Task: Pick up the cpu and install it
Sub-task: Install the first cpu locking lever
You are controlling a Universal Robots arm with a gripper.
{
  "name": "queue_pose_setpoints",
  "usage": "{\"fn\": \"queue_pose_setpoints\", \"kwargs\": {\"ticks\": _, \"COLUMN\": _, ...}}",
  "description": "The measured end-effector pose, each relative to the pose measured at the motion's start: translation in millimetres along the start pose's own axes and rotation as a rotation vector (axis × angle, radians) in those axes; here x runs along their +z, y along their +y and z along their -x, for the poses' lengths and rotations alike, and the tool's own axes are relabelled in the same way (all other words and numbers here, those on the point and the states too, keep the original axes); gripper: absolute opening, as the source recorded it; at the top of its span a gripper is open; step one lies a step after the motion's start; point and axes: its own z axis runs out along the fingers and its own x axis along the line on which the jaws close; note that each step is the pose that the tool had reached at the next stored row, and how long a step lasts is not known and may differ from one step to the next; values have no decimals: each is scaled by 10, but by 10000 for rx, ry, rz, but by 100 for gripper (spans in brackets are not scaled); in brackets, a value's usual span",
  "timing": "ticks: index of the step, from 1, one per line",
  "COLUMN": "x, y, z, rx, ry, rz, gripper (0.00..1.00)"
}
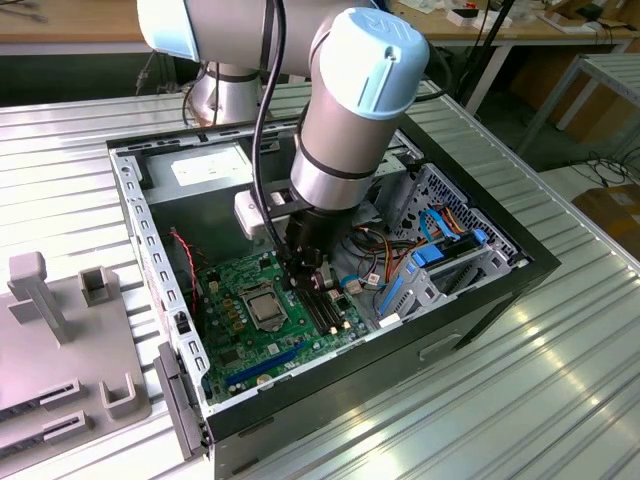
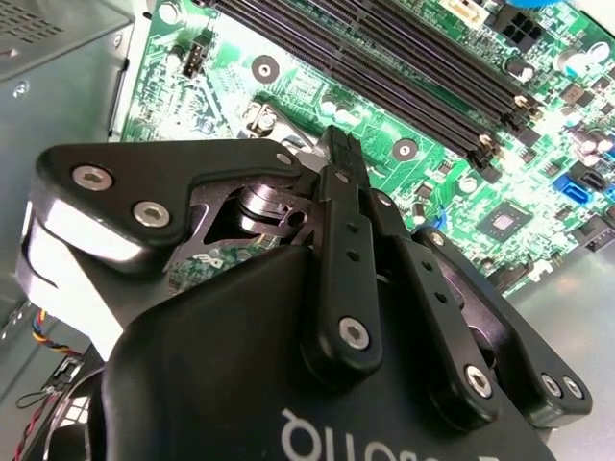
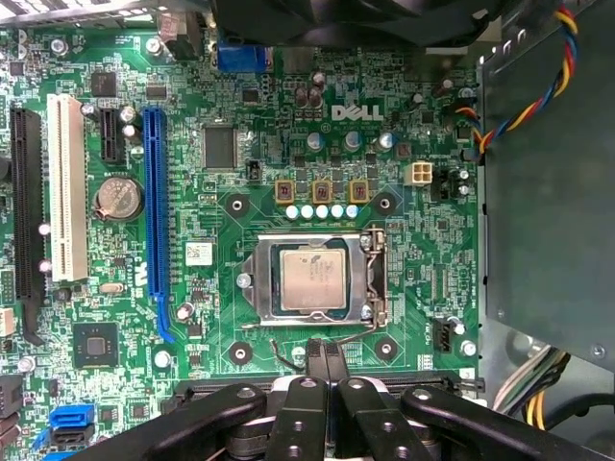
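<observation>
The cpu [image 3: 312,279] is a flat silver-grey square lying in the metal socket frame [image 3: 373,279] on the green motherboard [image 3: 240,163]. In the exterior view the cpu [image 1: 265,306] sits left of my gripper [image 1: 306,282], which hangs low inside the open computer case. My gripper [image 3: 324,351] is shut with its two black fingertips pressed together and nothing between them, just off the socket's edge beside the thin wire lever [image 3: 281,356]. In the second wrist view my gripper [image 2: 342,154] points at the board near the black memory slots [image 2: 404,67].
The case's metal walls [image 1: 140,235] surround the board. A drive cage with blue clips [image 1: 440,255] and coloured cables [image 1: 375,250] stands on the exterior view's right. A grey fixture [image 1: 60,330] rests on the ribbed metal table at the left. Blue and white expansion slots [image 3: 154,211] lie beside the socket.
</observation>
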Motion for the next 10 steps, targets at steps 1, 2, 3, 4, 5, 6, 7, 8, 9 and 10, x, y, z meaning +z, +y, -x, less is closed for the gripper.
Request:
{"fn": "queue_pose_setpoints", "kwargs": {"ticks": 1, "x": 9, "y": -1, "z": 0, "rx": -5, "ry": 43, "rz": 0, "gripper": 11}}
{"fn": "queue_pose_setpoints", "kwargs": {"ticks": 2, "x": 15, "y": -2, "z": -1, "rx": -6, "ry": 100, "rz": 1, "gripper": 11}}
{"fn": "queue_pose_setpoints", "kwargs": {"ticks": 3, "x": 19, "y": -2, "z": -1, "rx": -5, "ry": 146, "rz": 2, "gripper": 11}}
{"fn": "queue_pose_setpoints", "kwargs": {"ticks": 4, "x": 26, "y": -2, "z": -1, "rx": -3, "ry": 211, "rz": 2, "gripper": 11}}
{"fn": "queue_pose_setpoints", "kwargs": {"ticks": 5, "x": 31, "y": -2, "z": -1, "rx": -4, "ry": 253, "rz": 2, "gripper": 11}}
{"fn": "queue_pose_setpoints", "kwargs": {"ticks": 6, "x": 40, "y": -3, "z": -2, "rx": -5, "ry": 305, "rz": 2, "gripper": 11}}
{"fn": "queue_pose_setpoints", "kwargs": {"ticks": 7, "x": 50, "y": -3, "z": -2, "rx": -6, "ry": 339, "rz": 3, "gripper": 11}}
{"fn": "queue_pose_setpoints", "kwargs": {"ticks": 8, "x": 56, "y": -3, "z": -2, "rx": -8, "ry": 358, "rz": 3, "gripper": 11}}
{"fn": "queue_pose_setpoints", "kwargs": {"ticks": 9, "x": 64, "y": -4, "z": -2, "rx": -14, "ry": 379, "rz": 3, "gripper": 11}}
{"fn": "queue_pose_setpoints", "kwargs": {"ticks": 10, "x": 69, "y": -4, "z": -3, "rx": -18, "ry": 392, "rz": 3, "gripper": 11}}
